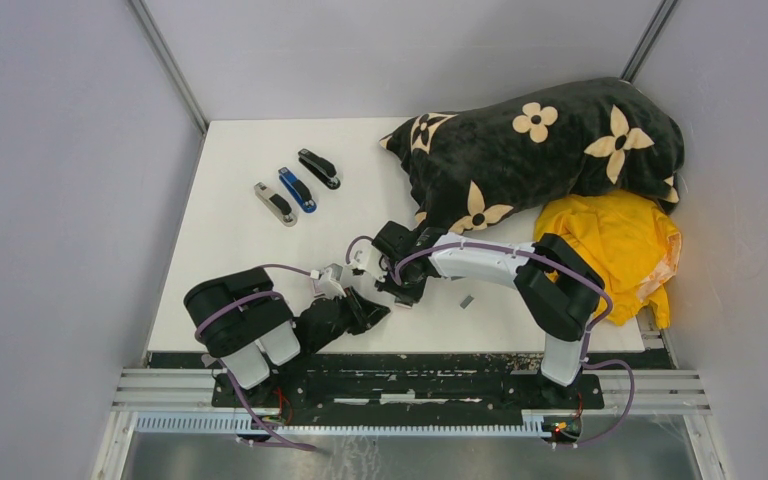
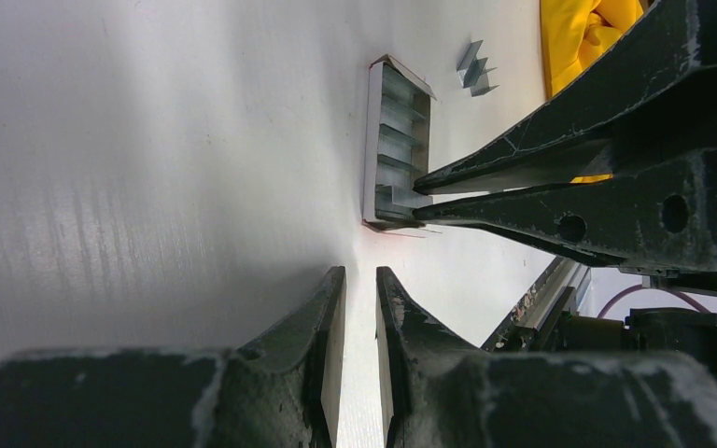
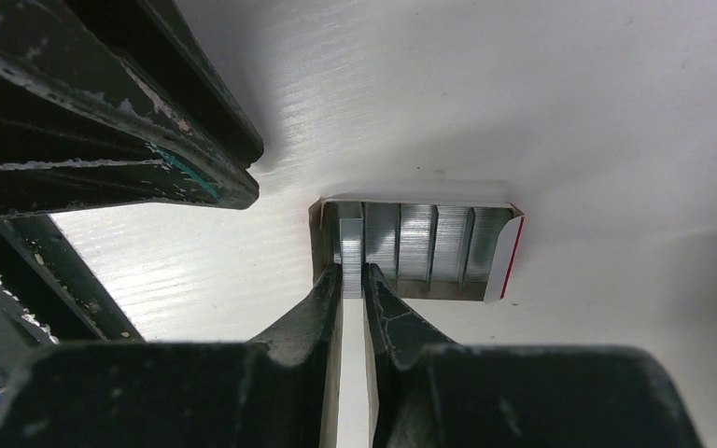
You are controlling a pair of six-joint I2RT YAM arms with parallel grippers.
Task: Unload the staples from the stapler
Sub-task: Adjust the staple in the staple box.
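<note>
Three staplers lie at the back left: grey (image 1: 276, 203), blue (image 1: 298, 190), black (image 1: 320, 168). No gripper is near them. A small red-and-white cardboard box (image 3: 497, 271) lies open on the table with several grey strips of staples (image 3: 429, 243) in it. My right gripper (image 3: 353, 269) is shut on the leftmost strip (image 3: 352, 245), which is still in the box. My left gripper (image 2: 361, 273) is just short of the box (image 2: 372, 140), its jaws nearly together and empty. A few loose staple strips (image 2: 474, 70) lie beyond the box, also in the top view (image 1: 467, 299).
A dark flowered blanket (image 1: 540, 145) and a yellow cloth (image 1: 610, 245) fill the back right. Both grippers meet near the table's front middle, right (image 1: 398, 298) and left (image 1: 380, 310). The front edge rail (image 1: 410, 380) is close in front of them.
</note>
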